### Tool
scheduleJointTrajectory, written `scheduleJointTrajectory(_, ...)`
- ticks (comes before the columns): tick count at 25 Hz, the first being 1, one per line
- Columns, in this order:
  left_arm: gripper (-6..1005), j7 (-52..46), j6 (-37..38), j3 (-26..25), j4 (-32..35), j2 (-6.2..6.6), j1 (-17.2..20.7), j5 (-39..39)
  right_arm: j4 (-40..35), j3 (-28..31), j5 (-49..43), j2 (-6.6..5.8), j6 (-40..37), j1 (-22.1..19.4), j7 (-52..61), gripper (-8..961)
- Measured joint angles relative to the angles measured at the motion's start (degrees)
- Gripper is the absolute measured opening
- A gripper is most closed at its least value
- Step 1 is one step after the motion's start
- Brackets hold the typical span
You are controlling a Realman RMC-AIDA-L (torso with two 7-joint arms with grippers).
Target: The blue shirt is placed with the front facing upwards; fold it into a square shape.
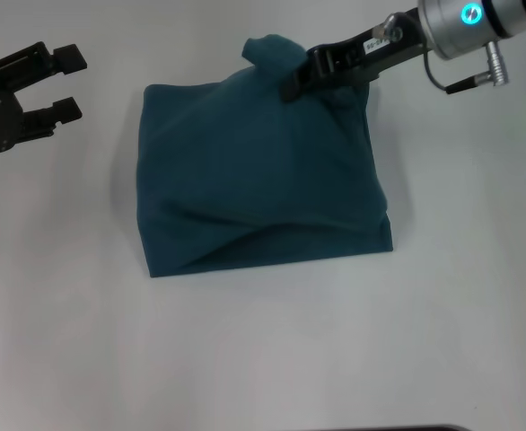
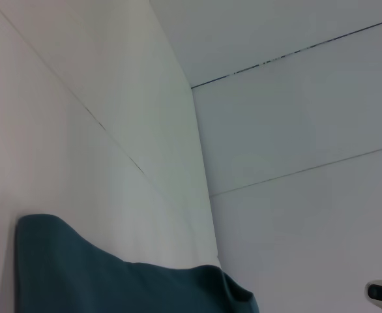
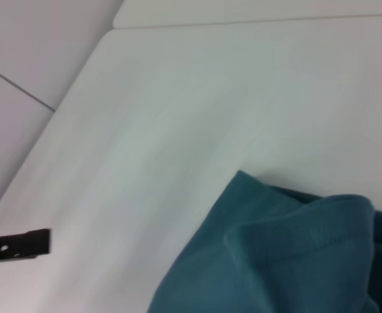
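The blue shirt [image 1: 258, 175] lies folded nearly square on the white table [image 1: 263, 359], where the right gripper [image 1: 292, 87], fingers clamped on a raised far-edge bump, seems to be tidying it, while the left gripper [image 1: 65, 85] waits aside, fingers apart.

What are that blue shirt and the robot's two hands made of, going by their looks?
The blue shirt looks like soft matte knit cloth, probably cotton: it creases and bunches, and shows a stitched hem. The left hand, off to the shirt's left, looks like matte black plastic or coated metal. The right hand, at the shirt's far edge, looks the same.
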Motion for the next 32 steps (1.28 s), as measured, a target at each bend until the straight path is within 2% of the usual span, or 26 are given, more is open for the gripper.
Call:
scheduleJointTrajectory(10,924,0.0,-0.1,0.0,0.0,-0.28,-0.11,-0.06,2.36,-0.17,-5.11,-0.86,0.53,-0.01,2.25,82)
scheduleJointTrajectory(15,924,0.0,-0.11,0.11,0.06,-0.4,-0.13,-0.06,4.11,0.19,-6.35,-1.03,3.43,-0.13,2.44,82)
scheduleJointTrajectory(25,923,0.0,-0.05,0.03,0.18,-0.46,0.31,-0.06,4.8,-0.14,-6.42,-0.51,6.34,-0.11,2.48,82)
scheduleJointTrajectory(29,923,0.12,-0.08,0.08,0.19,-0.46,0.31,-0.06,6.61,-0.02,-6.49,-1.13,8.59,-0.03,2.62,82)
scheduleJointTrajectory(32,923,0.26,-0.1,0.13,0.5,-0.46,0.3,-0.06,7.35,-0.03,-7.96,-1.69,12.03,-0.01,3.5,117)
